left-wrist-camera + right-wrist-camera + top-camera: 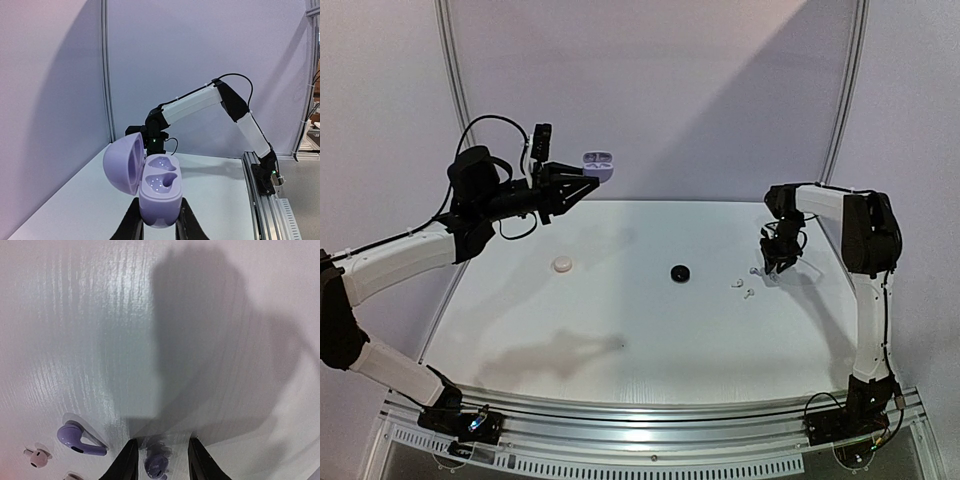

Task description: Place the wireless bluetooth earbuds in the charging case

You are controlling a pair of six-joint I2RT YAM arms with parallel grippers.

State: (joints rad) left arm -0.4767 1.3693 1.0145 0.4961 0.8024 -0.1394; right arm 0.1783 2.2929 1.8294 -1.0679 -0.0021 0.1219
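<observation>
The right gripper (162,442) stands spread with a tiny lavender earbud (156,465) lying between its fingers, probably light, slick and best pinched gently across its bulb, while the left gripper (160,212) clamps the open charging case (160,187) by its base.

Robotics lab booth, white table (640,330), plain backdrop panels (670,90), aluminium mounting rail (650,418)
</observation>
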